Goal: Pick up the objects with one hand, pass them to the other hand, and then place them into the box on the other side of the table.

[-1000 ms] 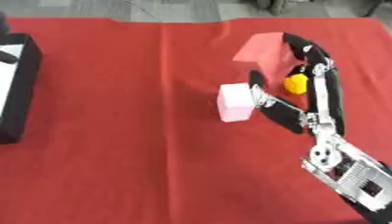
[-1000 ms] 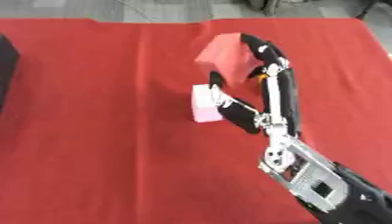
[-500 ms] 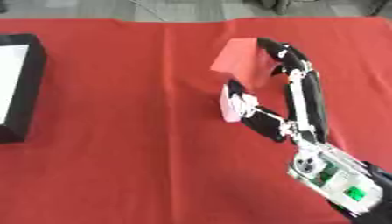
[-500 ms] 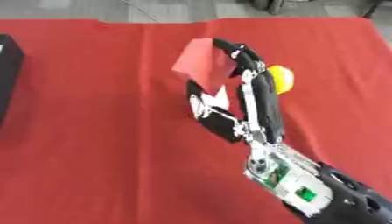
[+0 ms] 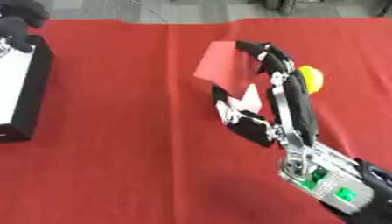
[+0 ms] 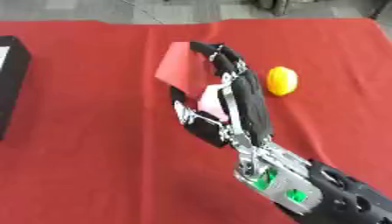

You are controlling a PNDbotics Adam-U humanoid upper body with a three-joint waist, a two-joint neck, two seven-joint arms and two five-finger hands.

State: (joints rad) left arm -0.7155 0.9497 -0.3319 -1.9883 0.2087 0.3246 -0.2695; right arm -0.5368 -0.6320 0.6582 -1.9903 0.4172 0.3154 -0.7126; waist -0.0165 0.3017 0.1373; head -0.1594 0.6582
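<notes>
A red cloth and a grey floor

The red cloth [image 5: 122,175] covers the whole table. The grey floor [image 6: 138,11] shows in a thin strip along the top of the frame, behind the cloth.

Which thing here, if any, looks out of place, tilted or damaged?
Nothing looks damaged or spilled. The right robot hand is curled round a salmon-red block. The yellow object lies on the red cloth beside it, and the black box stands at the left edge.

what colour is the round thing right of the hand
Yellow; the round thing shows best in the right eye view.
</notes>
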